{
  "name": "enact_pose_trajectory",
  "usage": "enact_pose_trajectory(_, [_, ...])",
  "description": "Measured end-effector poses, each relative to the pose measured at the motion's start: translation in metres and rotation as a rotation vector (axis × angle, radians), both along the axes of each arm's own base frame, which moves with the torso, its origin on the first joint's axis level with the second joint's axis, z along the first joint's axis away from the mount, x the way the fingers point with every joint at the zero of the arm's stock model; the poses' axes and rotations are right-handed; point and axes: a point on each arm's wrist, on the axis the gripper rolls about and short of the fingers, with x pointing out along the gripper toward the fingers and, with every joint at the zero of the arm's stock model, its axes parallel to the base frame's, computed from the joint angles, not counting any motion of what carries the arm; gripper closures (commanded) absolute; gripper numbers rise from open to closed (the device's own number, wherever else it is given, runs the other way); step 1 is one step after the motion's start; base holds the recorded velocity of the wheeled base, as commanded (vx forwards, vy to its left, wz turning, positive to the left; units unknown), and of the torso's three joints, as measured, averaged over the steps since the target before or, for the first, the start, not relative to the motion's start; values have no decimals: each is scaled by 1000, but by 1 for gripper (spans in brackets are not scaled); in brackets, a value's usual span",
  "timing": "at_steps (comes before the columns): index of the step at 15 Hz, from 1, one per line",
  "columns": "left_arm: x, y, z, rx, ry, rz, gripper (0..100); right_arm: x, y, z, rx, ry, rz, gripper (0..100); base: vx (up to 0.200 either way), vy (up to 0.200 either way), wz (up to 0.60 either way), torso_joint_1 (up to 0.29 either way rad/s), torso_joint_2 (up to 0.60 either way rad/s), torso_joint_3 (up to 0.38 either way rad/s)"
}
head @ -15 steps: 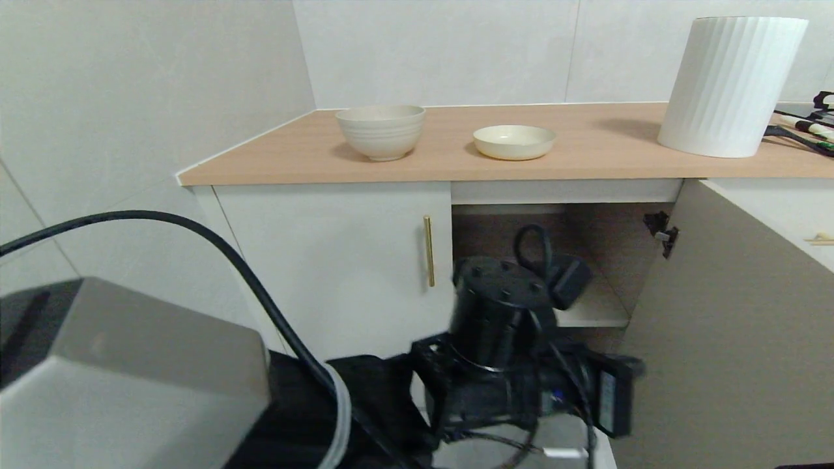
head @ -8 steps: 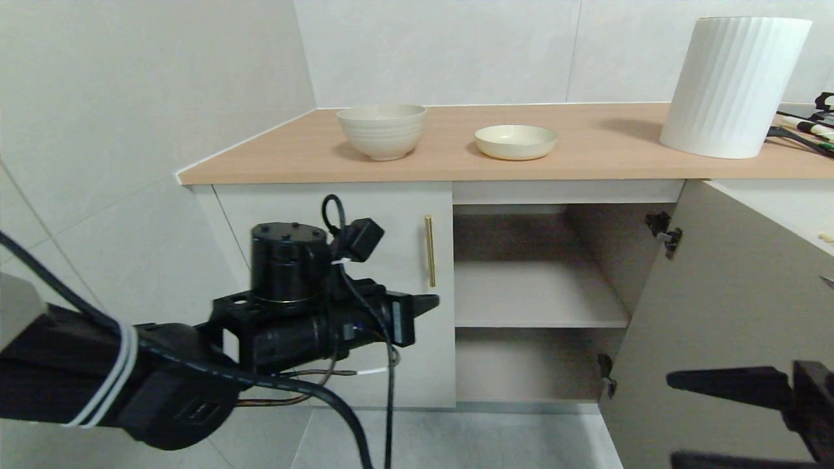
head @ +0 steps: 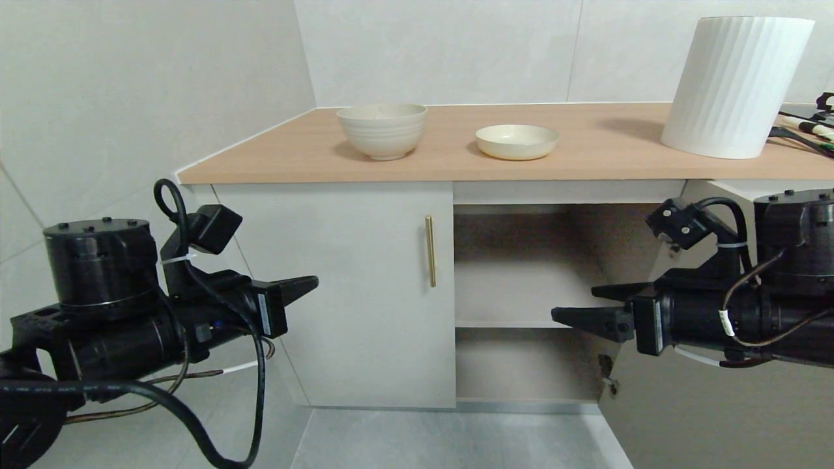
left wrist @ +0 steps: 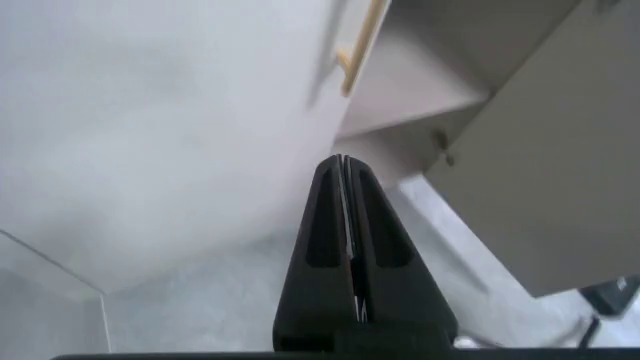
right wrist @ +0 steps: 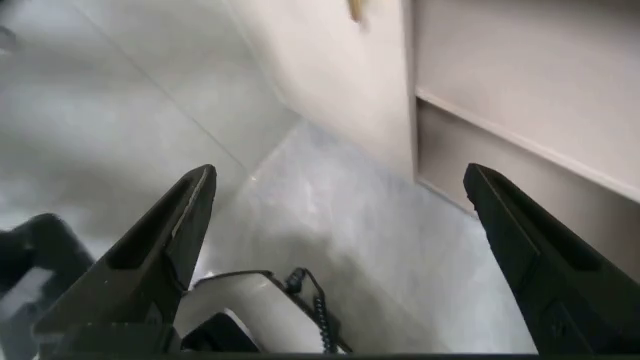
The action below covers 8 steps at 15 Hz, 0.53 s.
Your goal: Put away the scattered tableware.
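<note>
Ribbed bowl [head: 382,131] and shallow dish [head: 516,141]: both upright on wooden countertop [head: 606,156], well apart, neither touched. Tall white ribbed container [head: 736,85] farther to the robot's right.

Below: cabinet, left door [head: 352,299] shut, right door [head: 717,410] swung open, inner shelf [head: 528,293] exposed.

Left gripper [head: 306,284]: fingers pressed together, holding nothing, in front of the shut door.

Right gripper [head: 576,305]: fingers spread wide, holding nothing, at the open compartment.

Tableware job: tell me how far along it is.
Done: the right cabinet door stands open. In hand: nothing; the left gripper is shut, the right gripper open, both below the counter. Left: the bowl and the dish sit on the counter, both to go away.
</note>
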Motion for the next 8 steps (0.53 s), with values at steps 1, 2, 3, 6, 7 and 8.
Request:
enact_pose_trajectory(1, [-2, -1, 0, 7, 26, -4, 100, 1, 1, -2, -20, 2, -42, 0, 0, 0, 0, 0, 0, 0])
enact_pose_trajectory(2, [-4, -2, 3, 7, 29, -12, 100, -1, 5, -3, -41, 10, -68, 0, 0, 0, 0, 0, 0, 0])
enact_pose_trajectory(3, [-5, -4, 5, 5, 21, -20, 0, -3, 9, -3, -68, 24, -88, 0, 0, 0, 0, 0, 0, 0])
enact_pose_trajectory(6, [-9, -5, 12, -1, -5, -27, 0, -6, 17, 1, -102, 55, -138, 0, 0, 0, 0, 0, 0, 0])
enact_pose_trajectory(7, [-10, -5, 14, -3, -12, -27, 0, -7, 18, 3, -108, 66, -140, 0, 0, 0, 0, 0, 0, 0])
enact_pose_trajectory(8, [-10, -5, 16, -5, -19, -27, 0, -8, 18, 7, -102, 57, -141, 0, 0, 0, 0, 0, 0, 0])
